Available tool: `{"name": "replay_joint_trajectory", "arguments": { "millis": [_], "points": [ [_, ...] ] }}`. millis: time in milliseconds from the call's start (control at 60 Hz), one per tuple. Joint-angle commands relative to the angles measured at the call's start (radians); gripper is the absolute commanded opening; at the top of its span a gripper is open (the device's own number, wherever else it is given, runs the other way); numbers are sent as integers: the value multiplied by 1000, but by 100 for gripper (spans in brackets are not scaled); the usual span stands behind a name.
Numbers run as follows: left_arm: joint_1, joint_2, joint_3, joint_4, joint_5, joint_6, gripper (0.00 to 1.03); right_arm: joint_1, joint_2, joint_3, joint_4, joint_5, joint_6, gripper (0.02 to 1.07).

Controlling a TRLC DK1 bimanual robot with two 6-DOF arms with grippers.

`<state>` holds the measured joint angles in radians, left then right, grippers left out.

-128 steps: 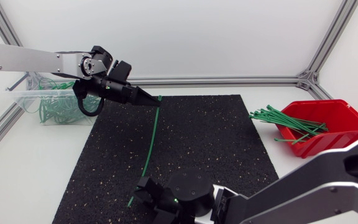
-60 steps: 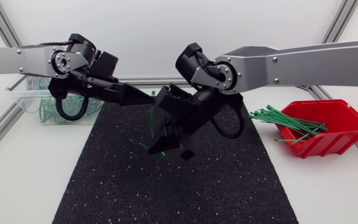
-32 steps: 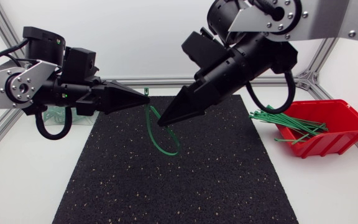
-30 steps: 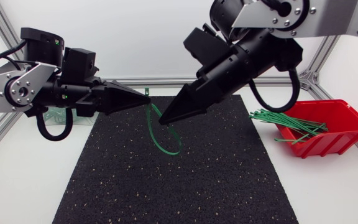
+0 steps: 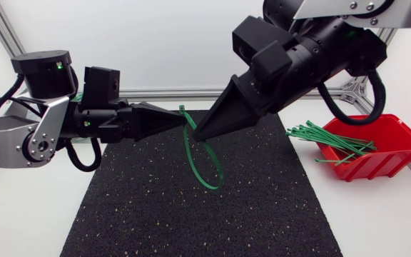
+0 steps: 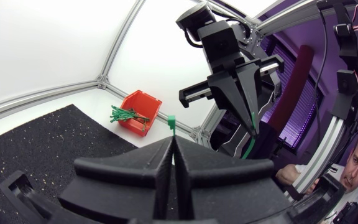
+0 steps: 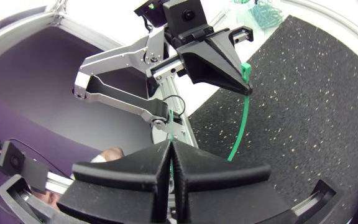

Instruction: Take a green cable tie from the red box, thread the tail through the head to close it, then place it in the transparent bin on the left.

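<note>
Grippers meet high over the far middle of the black mat (image 5: 262, 207), tips just beside each other. The left gripper (image 5: 185, 122) comes in from the left with its jaws pressed fully together, pinching the tie (image 5: 210, 187) just below its head; in the left wrist view the small square head (image 6: 171, 124) stands up beyond the closed tips. The right gripper (image 5: 195, 135) slants down from the far right, its jaws likewise closed with no gap, and the other end of the strap seems nipped at its tip: the left wrist view shows a green strip running down from that point. Between the two holds the tie hangs in an open loop above the mat, its lowest bend nearer than both tips and slightly right of them. The tail has not passed through the head. At the right edge of the table (image 5: 41, 214) sits the red box (image 5: 394, 153), with spare ties (image 5: 330, 139) fanning out over its left rim. The bin (image 7: 257, 9), holding green ties, shows only in the right wrist view, beyond the left arm.
</note>
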<state>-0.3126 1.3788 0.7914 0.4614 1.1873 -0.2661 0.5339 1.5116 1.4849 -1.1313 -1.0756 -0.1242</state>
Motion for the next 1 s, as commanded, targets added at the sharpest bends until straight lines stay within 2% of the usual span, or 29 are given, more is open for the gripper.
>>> {"name": "replay_joint_trajectory", "arguments": {
  "millis": [0,117,167,350,533,733,983],
  "points": [
    [-19,-14,-49,14,-15,-24,3,-18,12,-35,-35,-37,70,7],
    [-34,-64,-106,33,-61,-22,3,-26,13,-74,-33,-86,136,7],
    [-40,-98,-123,39,-64,-22,3,-28,15,-97,-33,-110,215,7],
    [-65,-179,-172,48,-64,-27,4,-31,55,-81,-53,-112,340,7],
    [-71,-170,-196,88,-68,-39,4,-28,113,-14,-113,-147,353,7],
    [-39,-116,-198,192,-100,-101,4,-34,157,34,-286,-201,386,7],
    [-17,-50,-172,243,-120,-136,4,-26,219,106,-308,-245,385,7]
  ]
}}
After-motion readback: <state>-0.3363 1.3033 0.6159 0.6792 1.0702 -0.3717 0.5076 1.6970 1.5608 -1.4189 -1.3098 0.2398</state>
